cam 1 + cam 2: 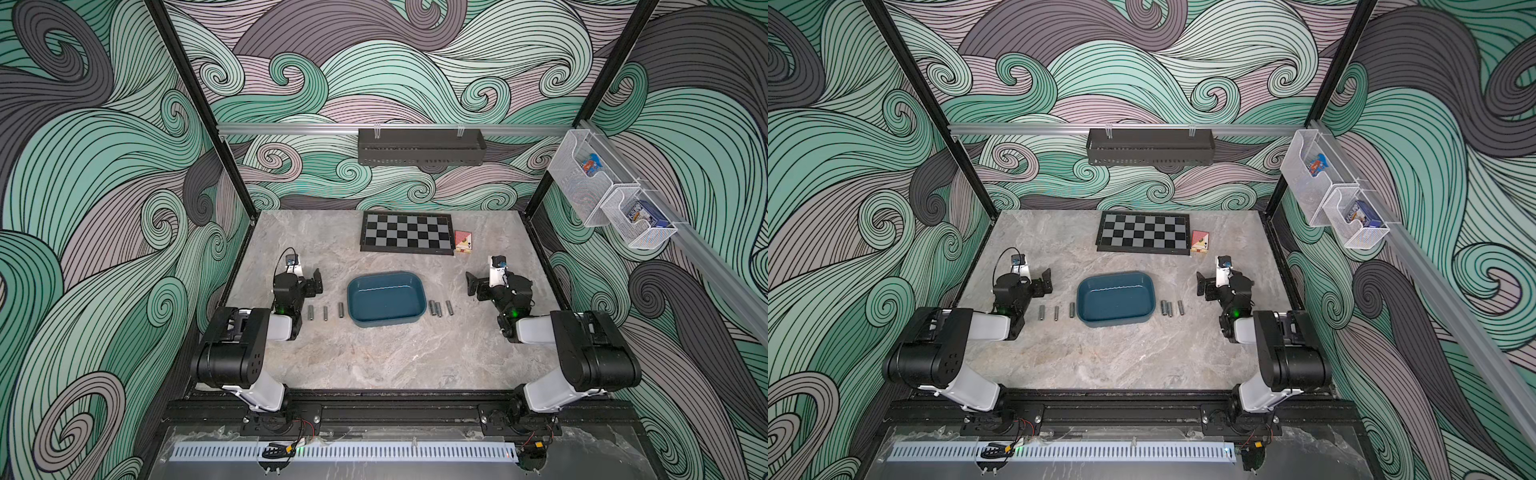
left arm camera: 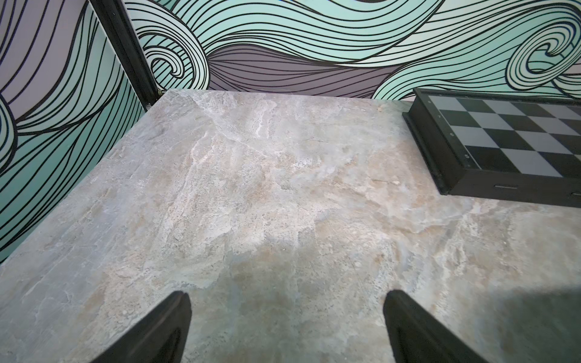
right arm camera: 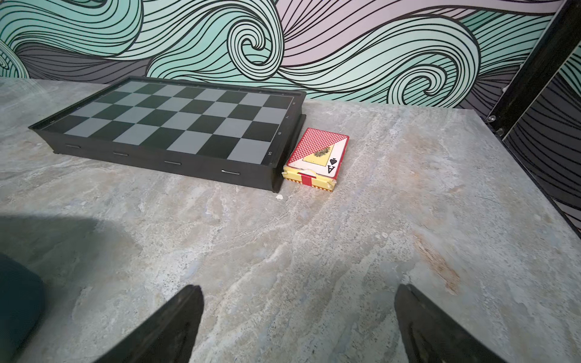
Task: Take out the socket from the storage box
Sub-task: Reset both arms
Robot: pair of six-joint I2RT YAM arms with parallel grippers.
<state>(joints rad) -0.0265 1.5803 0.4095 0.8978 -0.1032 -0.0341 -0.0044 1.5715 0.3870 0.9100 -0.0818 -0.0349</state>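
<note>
The storage box (image 1: 384, 299) stands in the middle of the desk (image 1: 374, 361), a dark blue tub with rounded corners; both top views show it (image 1: 1115, 297) between the two arms. Six sockets (image 1: 325, 313) lie on the desk outside the box. Three are in a loose row at its left side. The other three are close together at its right side (image 1: 438, 308), and two of these are almost touching. All are short grey metal cylinders near the lower corners of the box.

The left fingers (image 1: 318, 277) are at the left of the box, above the left row in the frame, and they hold nothing. In the left wrist view they (image 2: 169, 323) are spread wide with only bare desk between them. The right fingers (image 1: 471, 284) are at the right of the box, also spread wide and holding nothing. The right wrist view shows them (image 3: 176, 317) apart over the bare desk, with one corner of the box (image 3: 15, 298) at the lower left edge.

Further up in the frame a chessboard (image 1: 407, 232) lies flat, and a pack of cards (image 3: 317, 151) is just beside its right end
</note>
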